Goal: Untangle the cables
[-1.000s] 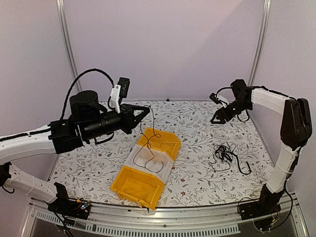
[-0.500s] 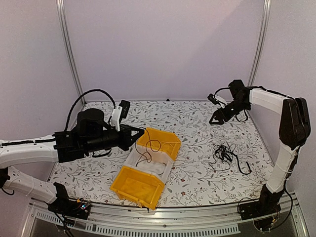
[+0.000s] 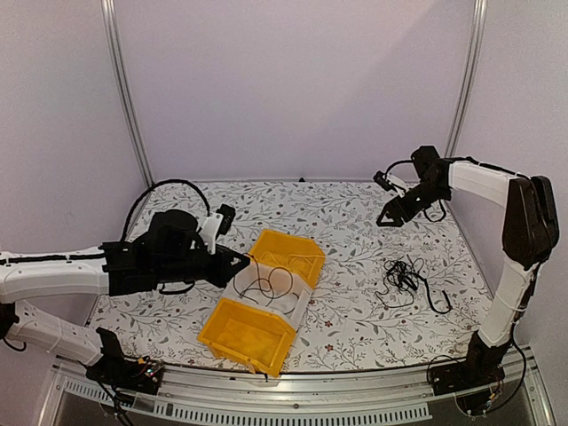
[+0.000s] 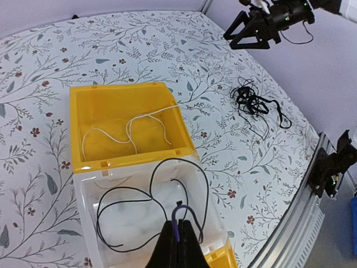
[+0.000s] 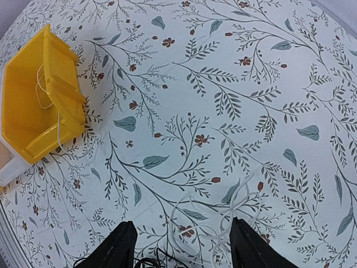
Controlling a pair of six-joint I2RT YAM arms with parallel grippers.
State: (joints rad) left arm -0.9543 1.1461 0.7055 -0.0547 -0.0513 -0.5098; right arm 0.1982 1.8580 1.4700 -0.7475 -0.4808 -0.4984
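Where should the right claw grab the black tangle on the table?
Probably the single strand trailing off the tangle at its near-right edge, coming straight down. It lies flat, clear of the rest, so the right claw can straddle it.

A diagonal row of three bins blocks the table's middle, and the left arm lies low along its left side. Bare cloth stays passable between the bins and the black cable tangle.

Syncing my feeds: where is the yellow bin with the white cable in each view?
Top external: far yellow bin, picture centre.
Left wrist: upper left.
Right wrist: left edge.
Shared landmark: the clear bin touching it.
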